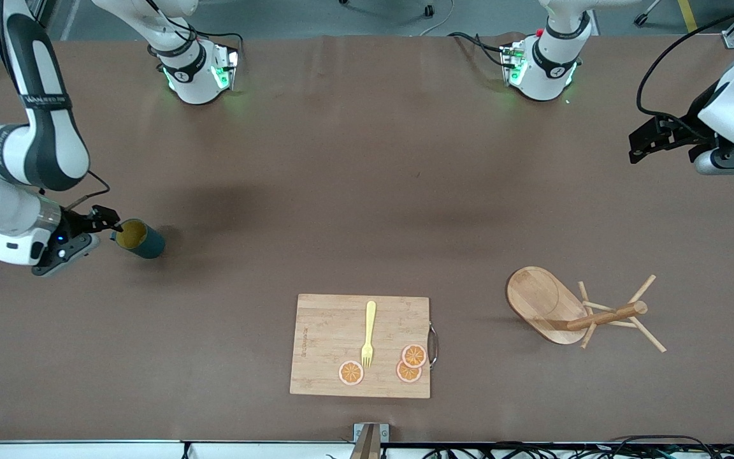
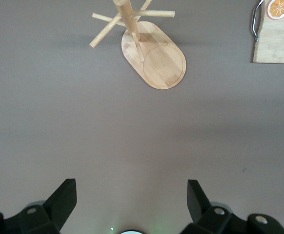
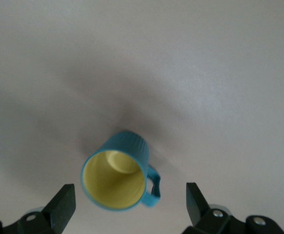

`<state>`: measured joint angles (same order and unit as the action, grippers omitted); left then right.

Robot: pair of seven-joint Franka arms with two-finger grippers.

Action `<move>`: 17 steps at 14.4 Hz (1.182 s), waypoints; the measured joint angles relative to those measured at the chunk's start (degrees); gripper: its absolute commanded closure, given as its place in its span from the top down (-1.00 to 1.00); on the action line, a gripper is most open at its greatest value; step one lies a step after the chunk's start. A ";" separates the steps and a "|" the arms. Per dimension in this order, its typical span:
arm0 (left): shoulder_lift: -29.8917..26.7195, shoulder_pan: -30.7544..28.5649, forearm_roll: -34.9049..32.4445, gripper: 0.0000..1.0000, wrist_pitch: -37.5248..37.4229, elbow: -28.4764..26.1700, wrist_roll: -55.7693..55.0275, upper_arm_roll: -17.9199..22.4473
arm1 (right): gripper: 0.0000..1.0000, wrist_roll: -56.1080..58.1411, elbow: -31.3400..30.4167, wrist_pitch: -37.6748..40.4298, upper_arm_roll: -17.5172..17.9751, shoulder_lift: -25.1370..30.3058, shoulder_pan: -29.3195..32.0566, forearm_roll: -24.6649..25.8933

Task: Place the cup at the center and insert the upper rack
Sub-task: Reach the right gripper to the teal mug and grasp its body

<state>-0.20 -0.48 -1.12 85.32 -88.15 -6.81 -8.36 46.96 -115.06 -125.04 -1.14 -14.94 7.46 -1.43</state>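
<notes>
The cup stands on the bare table toward the right arm's end, well apart from everything else, its yellow mouth showing and, in the right wrist view, its small handle turned to one side; the right gripper hangs just beside it, apparently a little above the rim, fingers spread wide with nothing between them, and from its own camera the cup sits squarely in the gap between the two dark fingers; I'd judge that's deliberate, lined up so the jaws can come down around the body rather than fight with the handle. The upper rack stands on its oval base toward the left arm's end of the table, nearer the front camera than the cup, its post and pegs leaning away from the base only as the high camera sees it; the left wrist view shows the rack upright below. The left gripper waits high over that end of the table, fingers apart and empty. Between cup and rack lies a cutting board with a yellow fork and orange slices on it; the middle of the table looks free for the cup, so the grasp seems the step in hand.
</notes>
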 measured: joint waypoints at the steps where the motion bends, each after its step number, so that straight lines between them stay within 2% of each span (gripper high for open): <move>1: 0.00 0.00 0.00 1.00 0.00 -0.01 0.00 0.00 | 1.00 1.97 -0.62 -1.62 -0.02 -1.02 0.01 0.00; 7: -0.01 -0.03 0.00 1.00 0.00 -0.01 0.00 0.02 | 0.98 8.93 -2.69 -8.07 -0.20 -4.83 0.12 0.00; 10: -0.05 -0.03 0.00 1.00 0.00 -0.01 -0.04 0.02 | 0.87 10.81 -3.98 -8.83 -0.30 -4.95 0.29 0.00; 11: -0.05 -0.03 0.00 1.00 0.00 -0.01 -0.05 0.02 | 0.74 11.19 -4.21 -8.88 -0.35 -4.95 0.38 0.00; 13: -0.07 -0.03 0.00 1.00 -0.01 -0.01 -0.08 0.02 | 0.29 11.55 -4.40 -8.93 -0.45 -4.95 0.47 0.00; 17: -0.17 -0.03 0.00 1.00 -0.07 -0.01 -0.13 0.02 | -0.81 11.92 -4.61 -8.90 -0.47 -4.96 0.47 0.00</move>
<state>-0.37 -0.51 -1.12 85.25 -88.16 -6.94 -8.35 58.88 -119.67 -133.94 -1.61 -19.89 7.93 -1.43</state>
